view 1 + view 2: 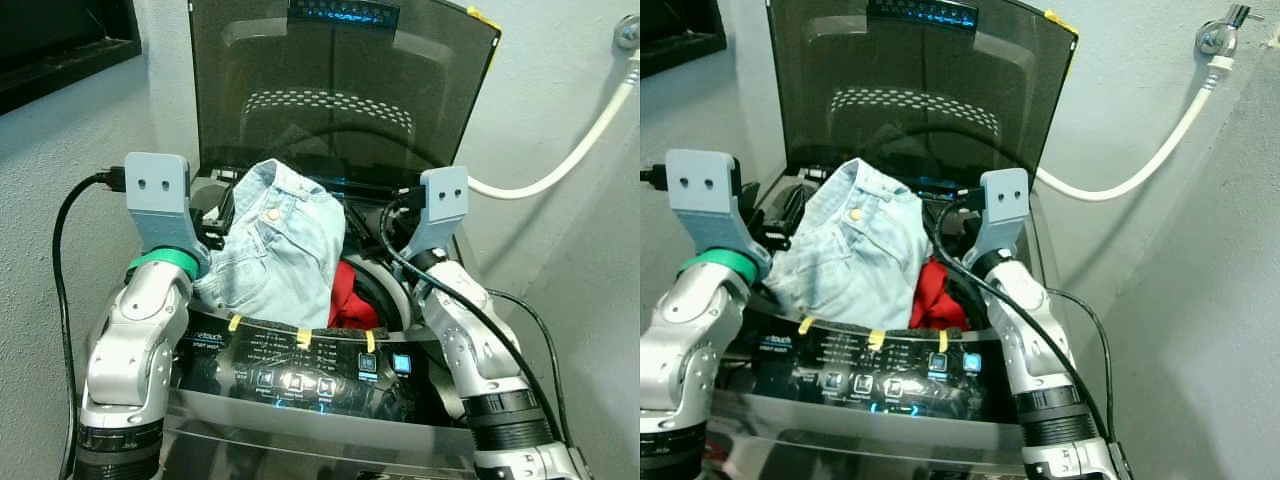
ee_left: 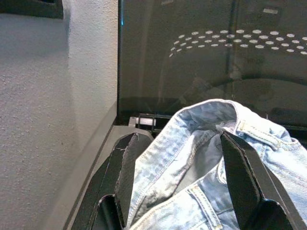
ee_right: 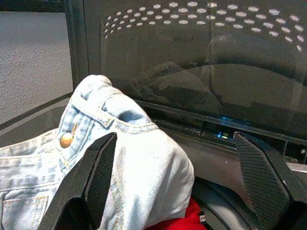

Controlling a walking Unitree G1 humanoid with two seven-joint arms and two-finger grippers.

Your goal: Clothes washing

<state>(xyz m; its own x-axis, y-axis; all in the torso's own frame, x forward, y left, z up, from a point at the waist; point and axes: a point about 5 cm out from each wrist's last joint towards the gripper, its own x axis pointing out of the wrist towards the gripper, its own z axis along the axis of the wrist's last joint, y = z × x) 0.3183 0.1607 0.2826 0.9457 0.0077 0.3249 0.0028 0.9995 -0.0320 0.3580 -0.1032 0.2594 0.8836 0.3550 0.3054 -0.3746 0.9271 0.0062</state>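
**Jeans bunched over the open washer**

Jeans [image 1: 275,250], pale blue denim, sit bunched above the mouth of a top-loading washer [image 1: 300,400], with the waistband and a brass button facing up. Nearest the camera is the dark control panel [image 1: 300,375], lit with small icons and marked with three strips of yellow tape. Just behind it, the left gripper [image 2: 180,184] is open at the denim: its two black fingers [image 2: 127,177] stand fairly wide apart with the waistband bunched beyond them, the cloth not pinched by either. The right gripper [image 3: 180,187] is at the other side of the bundle, jaws spread wide; its one finger [image 3: 98,187] lies against the denim and the other stands clear over the tub rim, so it grips nothing. Beneath the jeans, a red garment [image 1: 352,300] shows inside the tub, beside the right arm. Behind it all, the smoked lid [image 1: 340,90] stands raised upright against a grey wall. A white hose [image 1: 1140,160] runs from a wall tap [image 1: 1218,35] down toward the washer's right rear.
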